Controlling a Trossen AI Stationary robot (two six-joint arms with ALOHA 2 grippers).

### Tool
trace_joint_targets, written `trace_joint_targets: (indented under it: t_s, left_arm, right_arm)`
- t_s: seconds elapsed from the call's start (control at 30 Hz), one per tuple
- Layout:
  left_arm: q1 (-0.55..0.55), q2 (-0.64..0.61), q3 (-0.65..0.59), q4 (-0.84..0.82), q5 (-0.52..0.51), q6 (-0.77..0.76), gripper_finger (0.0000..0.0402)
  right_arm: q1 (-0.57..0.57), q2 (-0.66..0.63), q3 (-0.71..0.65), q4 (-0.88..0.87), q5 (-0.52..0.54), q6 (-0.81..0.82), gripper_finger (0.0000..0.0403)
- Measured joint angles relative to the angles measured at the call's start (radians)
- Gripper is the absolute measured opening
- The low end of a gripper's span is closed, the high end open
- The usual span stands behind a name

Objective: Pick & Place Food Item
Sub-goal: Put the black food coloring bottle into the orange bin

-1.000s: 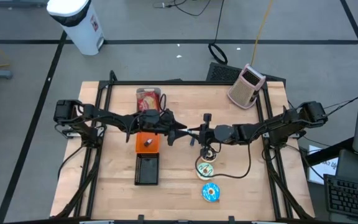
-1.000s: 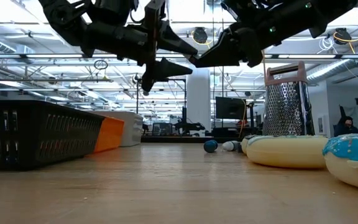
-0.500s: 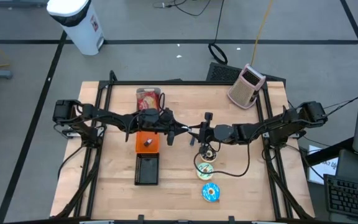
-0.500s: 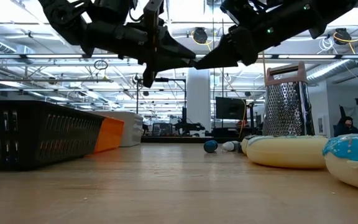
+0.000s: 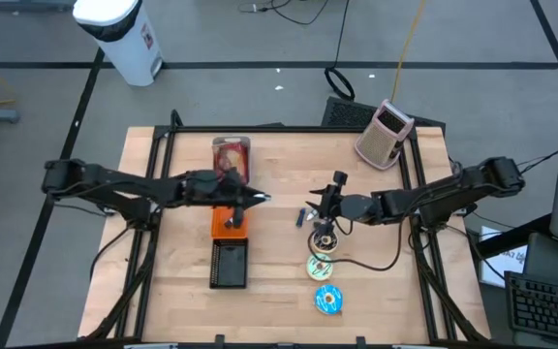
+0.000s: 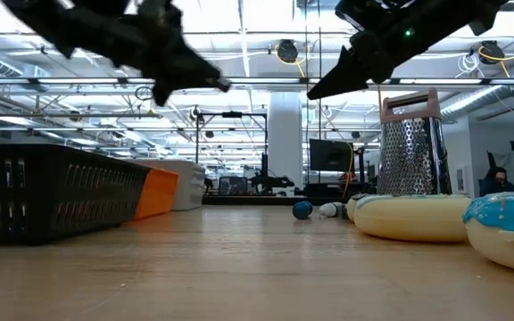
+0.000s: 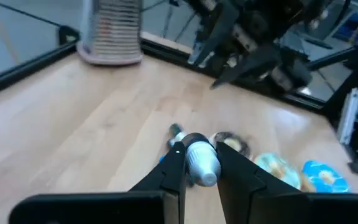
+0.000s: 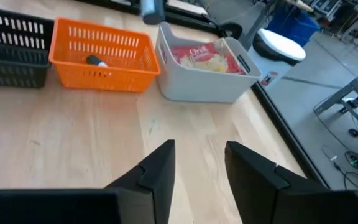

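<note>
My left gripper (image 5: 258,199) hangs above the orange basket's (image 5: 229,222) far right corner, shut on a small white cylinder (image 7: 202,163). My right gripper (image 5: 311,210) hovers open and bare over mid-table, just beyond three donuts: a dark one (image 5: 323,240), a pale one (image 5: 320,269) and a blue one (image 5: 328,301), all flat on the wood. A small blue and white piece (image 5: 303,215) lies on the table under the right gripper. A white bin (image 5: 231,155) holds a chips packet (image 8: 205,57). My left gripper pinches the white cylinder's sides (image 7: 194,168) between its two fingertips (image 7: 176,163). The fingers reach out nearly level from the table's left. The cylinder is lifted clear of the table, and its rounded end sticks out past the fingertips.
A black basket (image 5: 229,265) sits next to the orange one on its near side; a dark marker-like piece (image 8: 94,60) lies in the orange basket. A metal grater (image 5: 385,134) stands at the far right corner. A black cable (image 5: 371,267) loops over the table beside the donuts.
My left gripper, wide open beside the right one's tip a second ago, has shut and drawn back toward the table's left edge. My right gripper has pulled back a little toward the right edge. The two, tip to tip before, now stand well apart.
</note>
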Motion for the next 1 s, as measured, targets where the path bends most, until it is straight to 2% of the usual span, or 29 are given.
trace_joint_targets:
  t_s: [0.13, 0.27, 0.5, 0.63, 1.0]
  left_arm:
    - [-0.046, -0.132, -0.143, -0.007, -0.061, -0.022, 0.0057]
    - [-0.095, -0.253, -0.269, -0.007, -0.113, -0.108, 0.0057]
    - [-0.139, -0.333, -0.433, -0.009, -0.202, -0.309, 0.0057]
    - [-0.141, -0.332, -0.467, -0.009, -0.225, -0.356, 0.0057]
    - [-0.141, -0.332, -0.468, -0.005, -0.225, -0.352, 0.0070]
  right_arm:
    - [0.000, -0.001, 0.000, 0.000, 0.000, 0.000, 0.0124]
    - [-0.005, -0.001, 0.000, 0.002, 0.001, 0.004, 0.0123]
    - [-0.012, -0.001, 0.000, 0.004, 0.000, 0.011, 0.0119]
    - [-0.018, -0.001, 0.000, 0.004, 0.000, 0.015, 0.0119]
    - [-0.018, -0.001, 0.000, 0.004, 0.001, 0.015, 0.0116]
